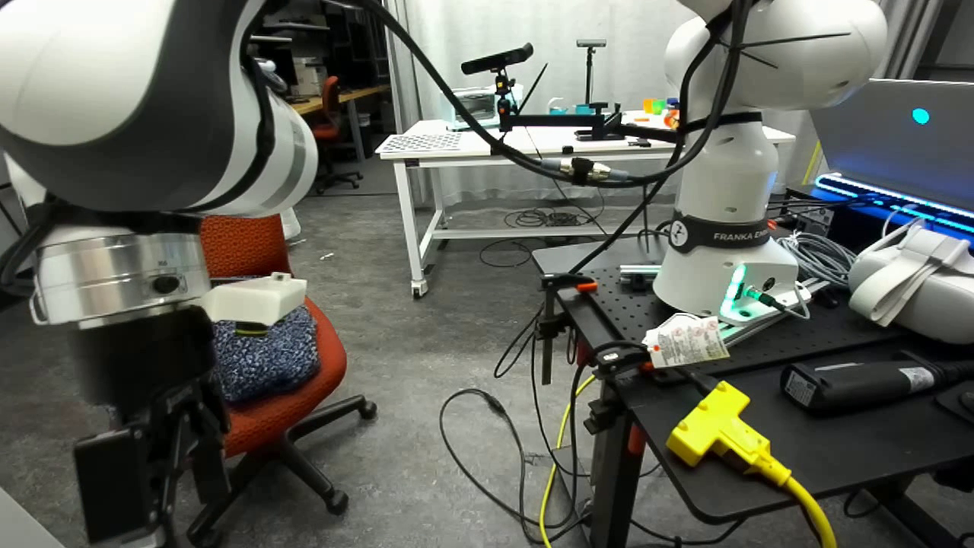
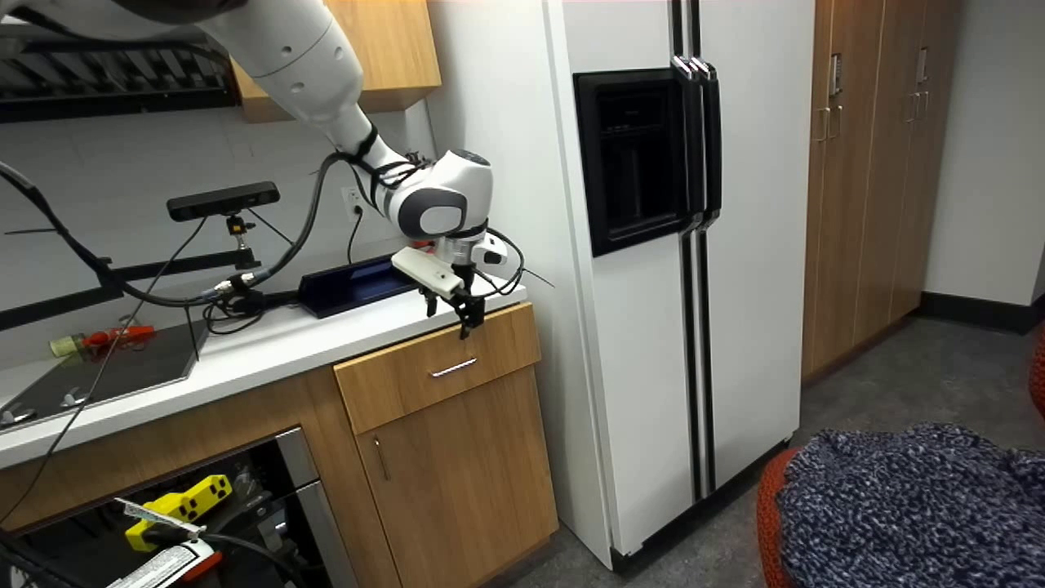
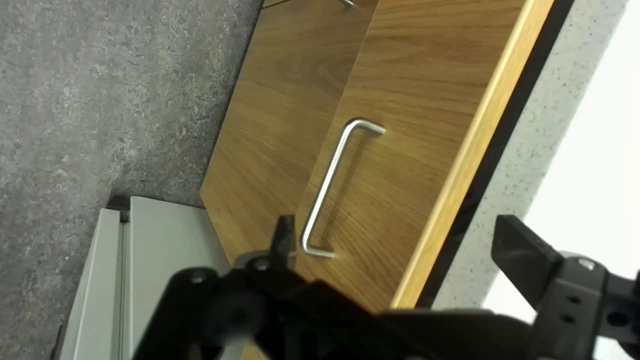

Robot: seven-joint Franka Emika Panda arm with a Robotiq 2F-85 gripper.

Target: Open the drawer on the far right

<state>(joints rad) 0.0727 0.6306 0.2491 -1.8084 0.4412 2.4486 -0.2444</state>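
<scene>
The drawer [image 2: 392, 390] has a pale wood front under the white counter, beside the fridge; the wrist view shows its front [image 3: 415, 100] too. A dark gap shows between its top edge and the counter, and its inside is hidden. Its silver bar handle [image 2: 454, 367] also shows in the wrist view [image 3: 327, 185]. My gripper [image 2: 447, 321] is open and empty, above the handle at the counter's front edge. In the wrist view my gripper [image 3: 396, 220] has one finger beside the handle's near end and the other over the counter. The gripper [image 1: 161, 487] also shows in an exterior view.
A white fridge [image 2: 514, 327] stands close to the drawer's right side. A cabinet door [image 2: 465, 474] is below the drawer. A dark blue tray [image 2: 355, 286] lies on the counter [image 2: 277, 359]. An orange chair [image 1: 331, 358] with a dark fuzzy cushion stands on the floor.
</scene>
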